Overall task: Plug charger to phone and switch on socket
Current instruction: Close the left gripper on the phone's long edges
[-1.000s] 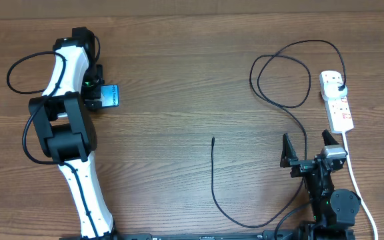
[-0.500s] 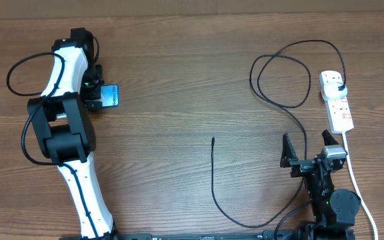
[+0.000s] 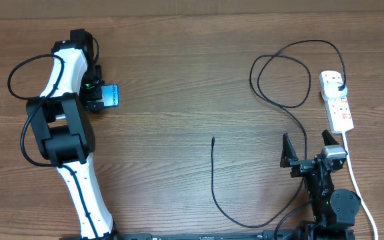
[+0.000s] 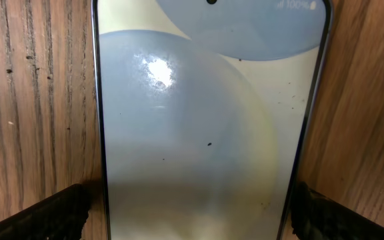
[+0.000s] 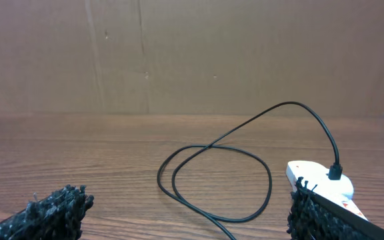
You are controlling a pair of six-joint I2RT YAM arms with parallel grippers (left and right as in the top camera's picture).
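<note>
The phone [image 3: 111,95] lies flat at the far left, screen lit light blue; it fills the left wrist view [image 4: 205,120]. My left gripper [image 3: 100,97] is open and low over it, one finger on each long side, with a small gap on the left side [image 4: 192,227]. The socket [image 3: 337,100], a white power strip with red switches, lies at the far right. The charger [image 3: 282,73] has its black plug in the strip's far end, loops on the table, and its connector tip [image 3: 213,140] lies free at centre. My right gripper [image 3: 307,150] is open and empty [image 5: 182,220].
The strip's thick white cord [image 3: 356,181] runs down past the right arm's base. A black arm cable [image 3: 15,73] loops at the far left. A brown cardboard wall [image 5: 192,53] stands behind the table. Bare wood lies between the phone and the cable tip.
The left arm's elbow has shifted very slightly to the left. The phone, the cable and the right arm have not moved.
</note>
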